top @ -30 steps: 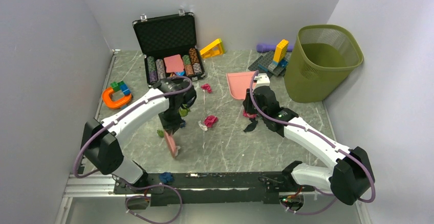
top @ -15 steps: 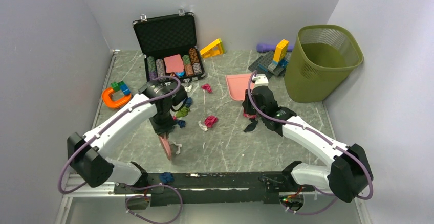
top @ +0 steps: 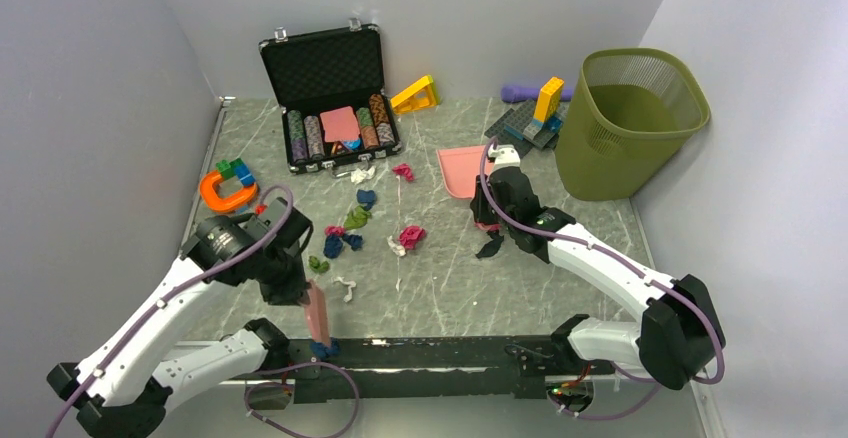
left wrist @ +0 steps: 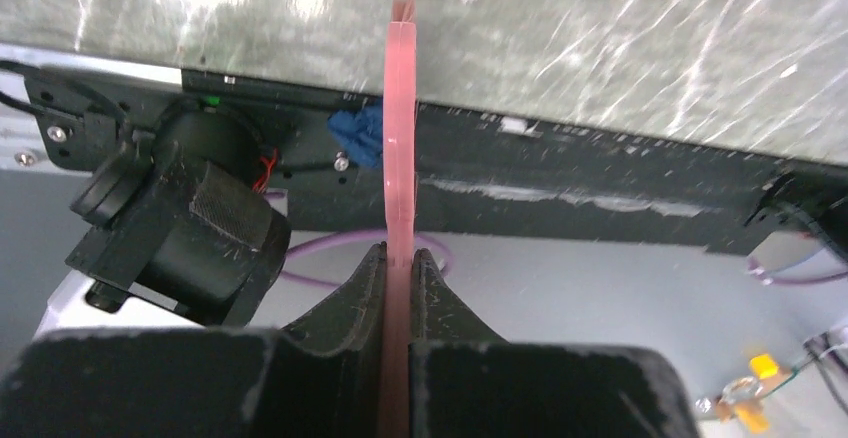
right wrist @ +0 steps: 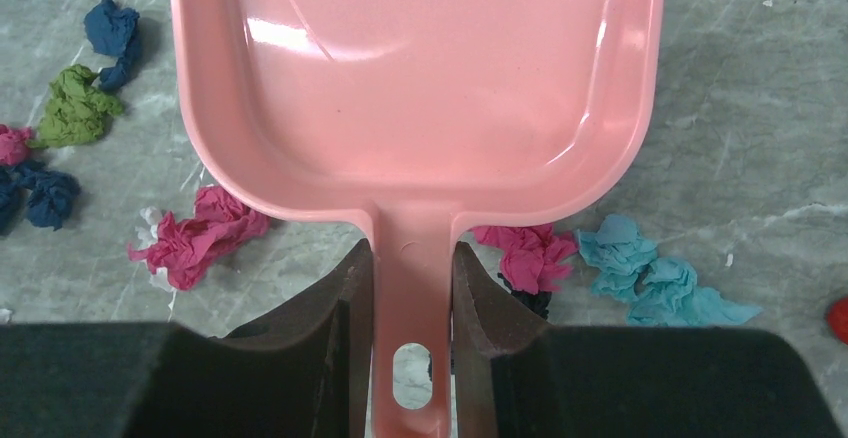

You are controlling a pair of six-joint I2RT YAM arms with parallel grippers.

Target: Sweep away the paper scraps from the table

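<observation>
Paper scraps lie mid-table: magenta, green, navy and white wads. My left gripper is shut on a thin pink sweeping blade, seen edge-on in the left wrist view, hanging over the table's near edge above a navy wad on the base rail. My right gripper is shut on the handle of a pink dustpan held above the table. Magenta, teal and black scraps lie beside the handle.
An open black case with poker chips stands at the back. A green mesh bin is at the far right. Toy blocks, a yellow wedge and an orange horseshoe piece sit along the back and left.
My left arm has swung back toward the near left, carrying the pink blade from the scraps to the table's near edge. The dustpan has shifted slightly left.
</observation>
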